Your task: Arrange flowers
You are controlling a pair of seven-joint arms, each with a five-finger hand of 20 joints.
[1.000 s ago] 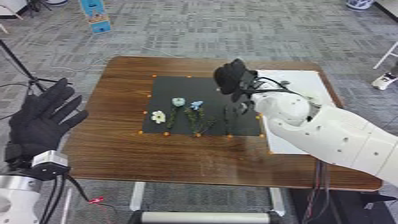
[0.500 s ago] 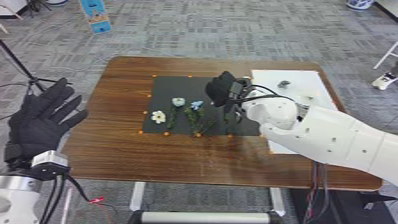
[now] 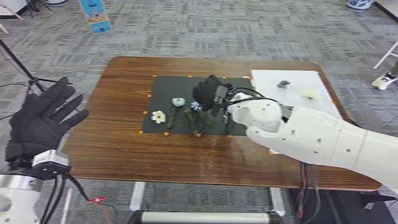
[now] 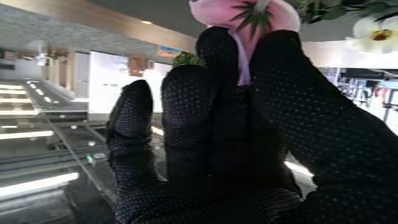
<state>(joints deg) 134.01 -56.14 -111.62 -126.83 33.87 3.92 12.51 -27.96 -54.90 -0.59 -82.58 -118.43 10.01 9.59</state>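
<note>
Pinching a pink flower (image 4: pixel 210 11) between fingers and thumb, the right hand (image 3: pixel 208 92) is over the mat (image 3: pixel 166 87). Three blooms (image 3: pixel 158 117) already lie there; this one needs placing (pieces (image 3: pixel 308 94) right of the mat probably too). The left hand (image 3: pixel 40 119), fingers spread, is left of the mat.

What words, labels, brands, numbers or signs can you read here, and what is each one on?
No text can be read.
Blue board on the floor: its markings are too small to read.
White right arm: only small dark marks, too small to read.
Black mat and white sheet: no writing that I can make out.
</note>
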